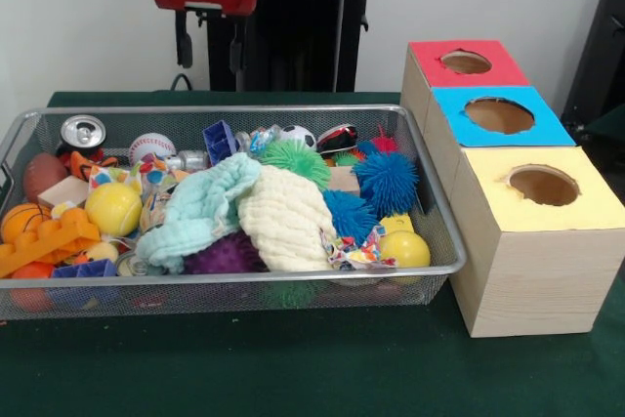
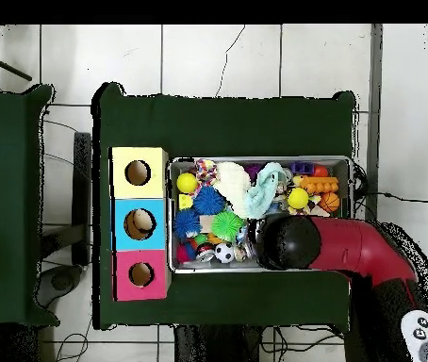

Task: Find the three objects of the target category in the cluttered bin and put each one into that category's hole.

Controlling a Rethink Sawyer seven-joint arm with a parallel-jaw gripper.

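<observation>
The wire mesh bin (image 1: 444, 212) is full of toys and also shows in the overhead view (image 2: 353, 189). One crinkly printed wrapper (image 1: 354, 250) lies at the front right beside a yellow ball; it shows in the overhead view (image 2: 205, 171) too. Another wrapper (image 1: 148, 176) lies left of the pale cloths, and a third, silvery-blue one (image 1: 264, 137) lies near the far rim. The red-topped box's hole (image 1: 466, 62) (image 2: 141, 274) is dark and open. My gripper (image 1: 210, 49) hangs open and empty above the bin's far side. In the overhead view the arm's black head (image 2: 288, 243) hides it.
Blue-topped (image 1: 499, 115) and yellow-topped (image 1: 543, 185) boxes stand next to the red one. Mint (image 1: 200, 210) and cream (image 1: 285, 220) waffle cloths cover the bin's middle. Spiky balls (image 1: 388, 181), a can (image 1: 83, 132), smooth balls and orange bricks (image 1: 44, 241) fill the remainder.
</observation>
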